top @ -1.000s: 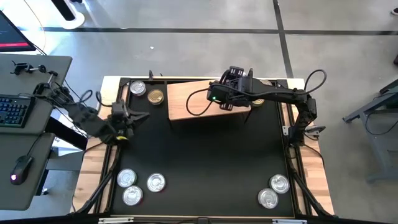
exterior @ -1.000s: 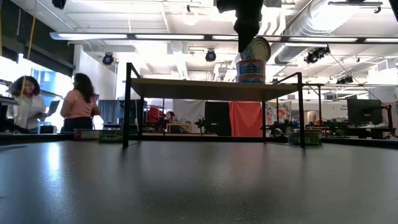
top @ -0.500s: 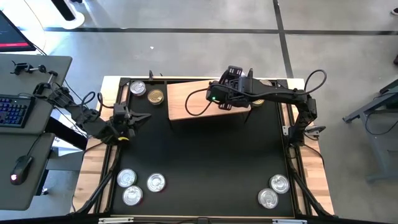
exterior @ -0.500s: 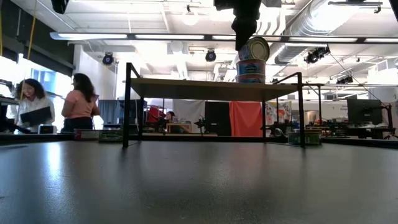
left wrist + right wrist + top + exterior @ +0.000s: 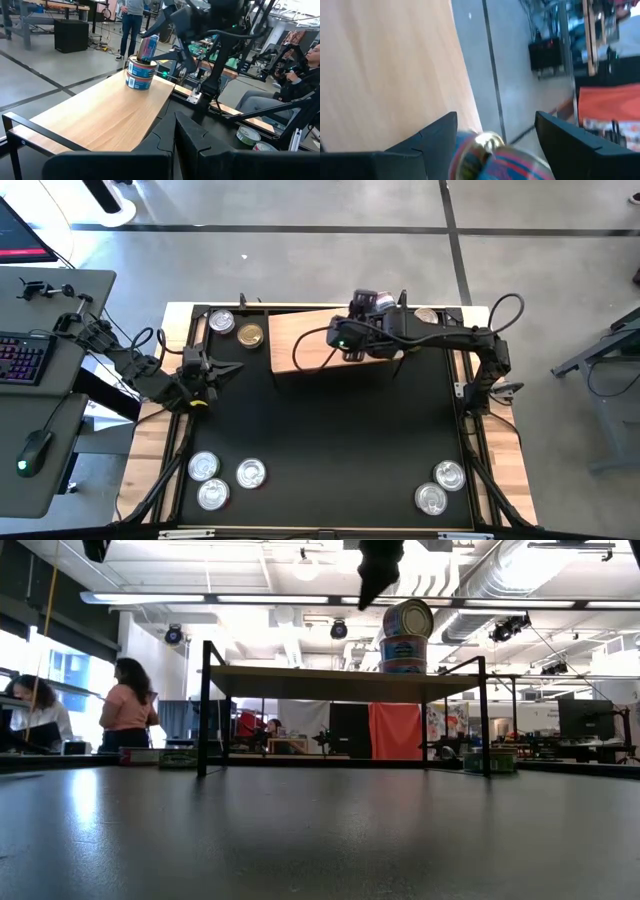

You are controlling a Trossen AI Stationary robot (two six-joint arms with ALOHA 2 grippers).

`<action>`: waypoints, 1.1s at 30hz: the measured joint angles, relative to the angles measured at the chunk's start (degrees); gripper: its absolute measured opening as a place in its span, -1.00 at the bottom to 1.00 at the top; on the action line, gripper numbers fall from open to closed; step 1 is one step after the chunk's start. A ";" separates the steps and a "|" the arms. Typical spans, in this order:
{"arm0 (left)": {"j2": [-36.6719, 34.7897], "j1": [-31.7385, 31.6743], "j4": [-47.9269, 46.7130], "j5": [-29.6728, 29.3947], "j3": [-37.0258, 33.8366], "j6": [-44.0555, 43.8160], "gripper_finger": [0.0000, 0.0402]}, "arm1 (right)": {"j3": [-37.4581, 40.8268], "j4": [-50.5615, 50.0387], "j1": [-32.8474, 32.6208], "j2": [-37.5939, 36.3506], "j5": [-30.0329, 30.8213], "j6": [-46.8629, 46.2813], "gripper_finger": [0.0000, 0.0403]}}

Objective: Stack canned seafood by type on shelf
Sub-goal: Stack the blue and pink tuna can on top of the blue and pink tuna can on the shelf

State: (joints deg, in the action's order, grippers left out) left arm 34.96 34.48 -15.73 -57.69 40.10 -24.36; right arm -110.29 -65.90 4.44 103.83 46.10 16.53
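Two seafood cans stand stacked (image 5: pixel 404 652) at the right part of the wooden shelf (image 5: pixel 340 683). A third can (image 5: pixel 408 618) leans steeply tilted on top of them, its lower rim on the upper can's lid (image 5: pixel 142 61). My right gripper (image 5: pixel 368 595) hangs open just above and left of this tilted can, with a gap to it in the low view. In the right wrist view the can (image 5: pixel 487 156) shows low between the fingers. My left gripper (image 5: pixel 174 142) waits shut by the table's left edge (image 5: pixel 215 368).
Loose cans lie on the black mat: two far left (image 5: pixel 235 328), three near left (image 5: pixel 222 478), two near right (image 5: pixel 440 486), two by the shelf's right end (image 5: pixel 427 315). The shelf's left half (image 5: pixel 300 340) is bare wood. People stand in the room beyond.
My right gripper has risen and drawn back toward the table's left edge, away from the tilted can it stood right over, and has tipped as it went. The tilted can has stayed leaning on the stack.
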 joint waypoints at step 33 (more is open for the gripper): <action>0.46 -3.78 -1.60 6.19 0.02 5.57 -1.00 | -21.22 -18.67 32.71 -6.90 -55.51 -2.29 0.29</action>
State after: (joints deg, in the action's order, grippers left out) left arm 35.42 30.70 -17.32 -51.51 40.12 -18.79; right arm -131.50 -84.58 37.15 96.93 -9.41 14.23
